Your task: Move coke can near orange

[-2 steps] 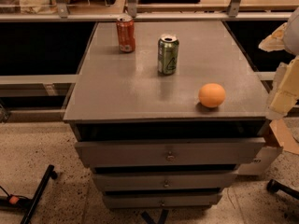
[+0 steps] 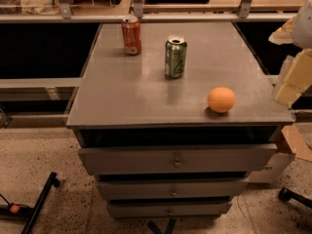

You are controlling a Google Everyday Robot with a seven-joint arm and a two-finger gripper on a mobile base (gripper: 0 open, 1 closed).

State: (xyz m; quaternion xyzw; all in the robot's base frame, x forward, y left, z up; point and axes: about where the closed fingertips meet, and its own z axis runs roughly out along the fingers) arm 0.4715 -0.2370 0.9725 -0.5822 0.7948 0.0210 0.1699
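Floor: a black stand leg (image 2: 38, 202) lies at lower left.

Drawers (image 2: 146, 159): three, stacked below the top, the upper one projecting furthest forward.

Cabinet top (image 2: 122, 91): grey, flat, carrying three items.

Orange (image 2: 221, 99): near the front right corner, resting on the top, touching nothing else.

Gripper (image 2: 294, 80): pale, at the right edge of view, off the cabinet's right side, near the orange but apart from it. It is open; no item is seen in it.

Green can (image 2: 175, 57): upright, mid-depth, behind and left of the orange.

Coke can (image 2: 131, 35): upright at the back left of the top, beside the green can but apart from it, well apart from the orange.

Rail (image 2: 195, 17): runs along behind the cabinet.
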